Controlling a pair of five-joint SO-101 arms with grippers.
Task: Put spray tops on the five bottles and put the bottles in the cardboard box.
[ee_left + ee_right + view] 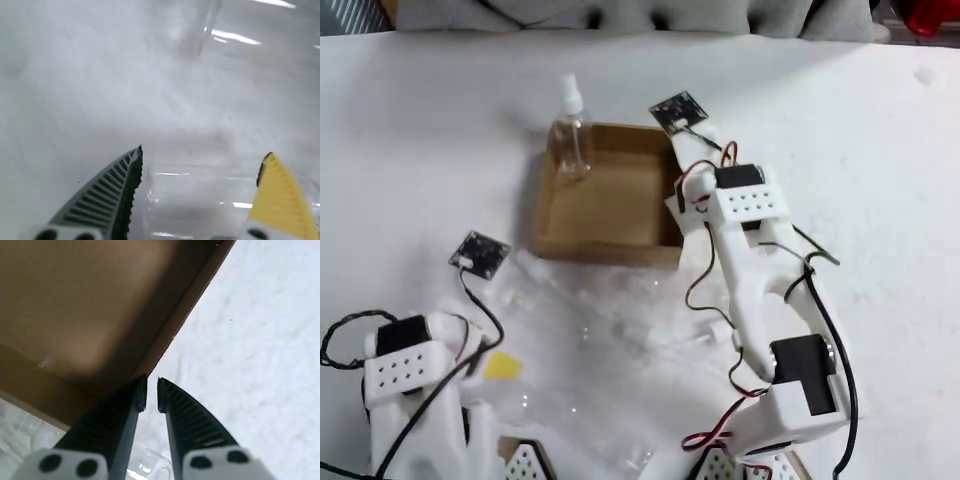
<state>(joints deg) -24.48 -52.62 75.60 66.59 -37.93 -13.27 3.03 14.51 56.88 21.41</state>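
While the left gripper (204, 151) sits low over the table (420, 120), close to the front edge and toward the left corner, its grey finger (110, 195) and its yellow finger (280, 200) are spread wide apart. A clear bottle (200, 200) lies on the table in the gap between them, close to both fingers. A little farther out on the white table lies a second clear bottle (185, 25). The right gripper (152, 385) is pinched almost closed, with just a thin slit between its two black fingers, and it holds nothing. Its tips hang right above one corner of the cardboard box (605, 245), the corner that faces the front edge and the right side of the table. The box sits in the middle of the table, a bit toward the far edge. Inside it, in the far left corner, a standing bottle (570, 140) is upright with a white spray top (568, 92) on it. Some loose bottles (620, 330) lie on the table between the box and the front edge, between the two arms.
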